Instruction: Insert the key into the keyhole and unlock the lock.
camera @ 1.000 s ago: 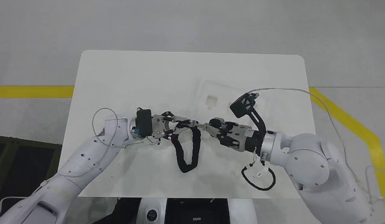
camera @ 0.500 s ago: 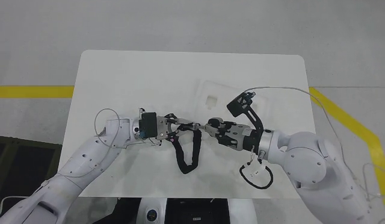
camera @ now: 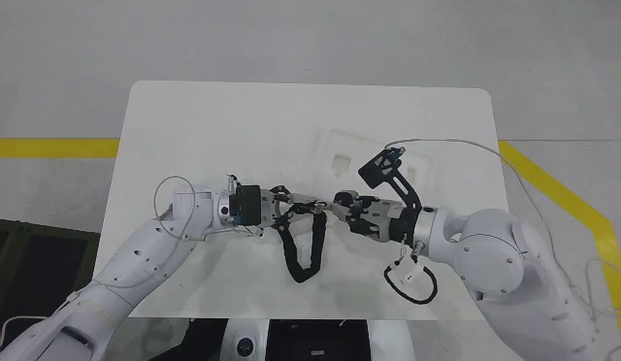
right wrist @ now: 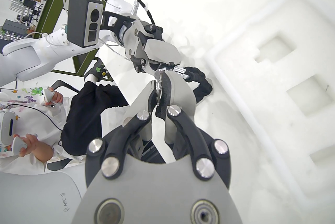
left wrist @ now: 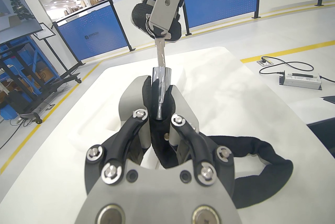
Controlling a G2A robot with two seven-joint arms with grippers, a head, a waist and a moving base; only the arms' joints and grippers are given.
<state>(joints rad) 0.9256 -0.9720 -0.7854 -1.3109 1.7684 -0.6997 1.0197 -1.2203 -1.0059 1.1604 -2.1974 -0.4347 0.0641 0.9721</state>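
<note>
White tabletop (camera: 194, 118) below. My left gripper (left wrist: 157, 87), clamped on lock (left wrist: 161, 77) barrel, has slid toward right gripper (right wrist: 159, 85), which pinches key (left wrist: 161, 55). Both held mid-air over table centre. Key tip now at keyhole (left wrist: 162, 68), seemingly partly in. I judge insertion begun, turn pending.

Above table (camera: 194, 118), lock (left wrist: 161, 84) in left claw (left wrist: 156, 86) end-to-end with key (left wrist: 161, 52) in right claw (right wrist: 160, 84), foam tray (camera: 427, 147) just behind.
</note>
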